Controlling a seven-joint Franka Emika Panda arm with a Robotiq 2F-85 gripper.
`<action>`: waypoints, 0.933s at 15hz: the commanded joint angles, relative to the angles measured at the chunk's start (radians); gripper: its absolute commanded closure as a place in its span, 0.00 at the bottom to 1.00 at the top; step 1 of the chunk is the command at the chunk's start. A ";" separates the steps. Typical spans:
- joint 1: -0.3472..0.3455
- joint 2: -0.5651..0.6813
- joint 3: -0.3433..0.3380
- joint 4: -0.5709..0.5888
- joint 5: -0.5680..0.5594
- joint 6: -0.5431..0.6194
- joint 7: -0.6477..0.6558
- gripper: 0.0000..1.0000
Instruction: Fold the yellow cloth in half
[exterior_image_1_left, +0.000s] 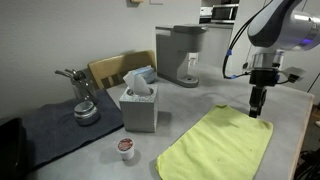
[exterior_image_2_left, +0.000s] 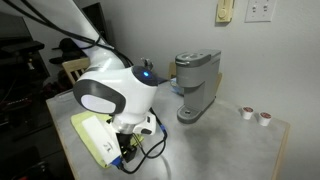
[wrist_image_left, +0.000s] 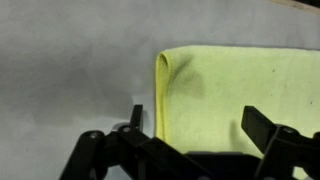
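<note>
Gripper (exterior_image_1_left: 259, 110): jaws apart, nothing clamped. Wrist view shows gripper (wrist_image_left: 200, 128) entering from bottom of frame, w/ one finger (wrist_image_left: 137, 120) at lower centre-left over bare table (wrist_image_left: 70, 80), just outside the cloth's edge, and opposite finger (wrist_image_left: 265, 125) at lower right over the cloth itself. Yellow cloth (wrist_image_left: 245, 85) fills centre-right of that frame; its left edge is curled up into a low ridge, w/ a rounded corner at top. In an exterior view, yellow cloth (exterior_image_1_left: 215, 145) lies flat and unfolded on table (exterior_image_1_left: 190, 110) at lower right of frame, w/ gripper pointing down at a tilt at the cloth's far corner, upper right of the cloth. Whether fingertips touch the fabric: cannot tell. Same view, left to centre: dark grey mat (exterior_image_1_left: 50, 130) at lower left carrying a metal pot (exterior_image_1_left: 84, 105); tissue box (exterior_image_1_left: 138, 105) at centre, just beside mat; small pod cup (exterior_image_1_left: 125, 147) in front of the box, near bottom centre; coffee machine (exterior_image_1_left: 180, 55) at upper centre, well apart from cloth; wooden chair back (exterior_image_1_left: 110, 68) behind the box. In an exterior view, arm body (exterior_image_2_left: 110, 95) covers frame centre and the gripper shows below it; a strip of yellow cloth (exterior_image_2_left: 92, 138) shows at lower left beneath it; coffee machine (exterior_image_2_left: 195, 85) stands centre-right; two pod cups (exterior_image_2_left: 246, 113) sit at right, near each other.
</note>
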 joint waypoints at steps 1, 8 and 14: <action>-0.036 0.007 0.023 0.025 0.061 -0.010 -0.082 0.00; -0.014 -0.006 0.022 0.010 0.075 0.045 -0.079 0.00; -0.018 0.006 0.050 0.031 0.262 0.062 -0.173 0.00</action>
